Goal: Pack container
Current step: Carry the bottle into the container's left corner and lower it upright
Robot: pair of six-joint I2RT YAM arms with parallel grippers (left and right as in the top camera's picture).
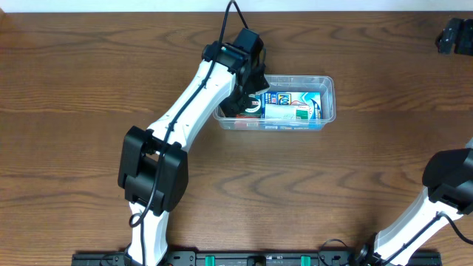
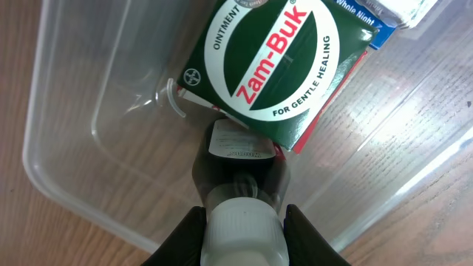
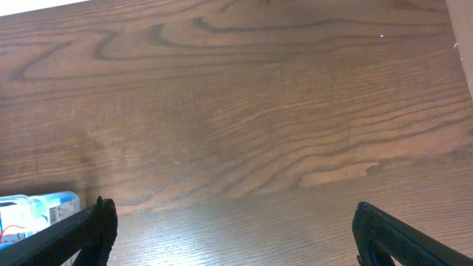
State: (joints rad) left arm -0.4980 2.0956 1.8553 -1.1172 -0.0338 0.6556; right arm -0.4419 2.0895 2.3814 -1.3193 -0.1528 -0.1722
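Observation:
The clear plastic container [image 1: 328,97] sits on the wooden table at centre back; its wall also shows in the left wrist view [image 2: 66,170]. Inside lie a green Zam-Buk ointment box [image 2: 277,63] and blue-and-white boxes [image 1: 295,106]. My left gripper [image 2: 244,222] is shut on a dark bottle with a white cap [image 2: 242,181], held at the container's left end with its base against the Zam-Buk box. In the overhead view the left gripper [image 1: 247,100] is over that end. My right gripper [image 3: 233,233] is open and empty above bare table, far right.
The right arm's base [image 1: 447,185] stands at the front edge of the table, toward the right. My right gripper is at the far right back corner. A separate blue-and-white item shows at the right wrist view's left edge.

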